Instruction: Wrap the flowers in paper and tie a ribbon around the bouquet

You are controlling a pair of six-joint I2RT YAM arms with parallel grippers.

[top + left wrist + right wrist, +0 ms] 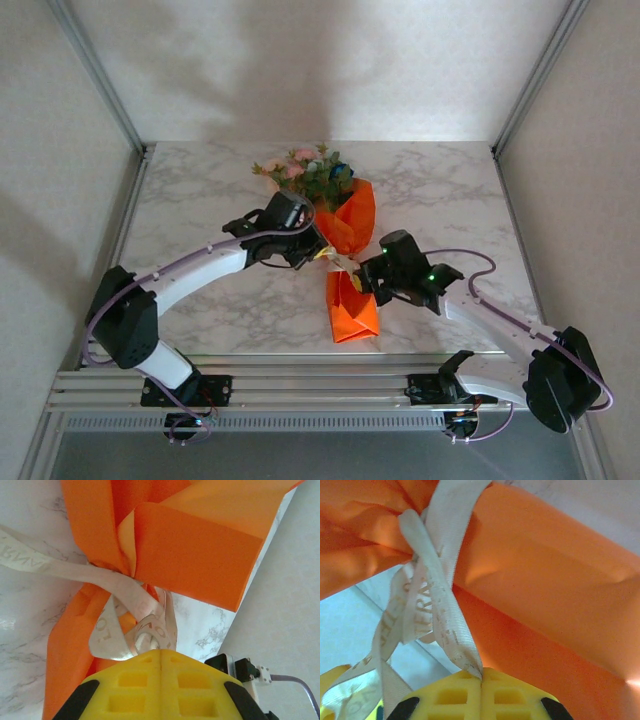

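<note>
Pinching the ribbon (pixel 445 605), left gripper (pixel 161 652) and right gripper (pixel 481 672) pressed together on its tails; likely limp, slippery, so grip near the paper (pixel 545 595).

You get soft, dimmish light up top; blotchy shadows on pale back wall (pixel 300 70). Wrist cams: glossy orange paper sheet (pixel 555 595) slightly blurred, sheen patch lower rt.

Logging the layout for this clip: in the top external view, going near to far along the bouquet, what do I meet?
Mounting rail → folded near end of the paper → ribbon at the pinched waist → flowers at the far end.
</note>
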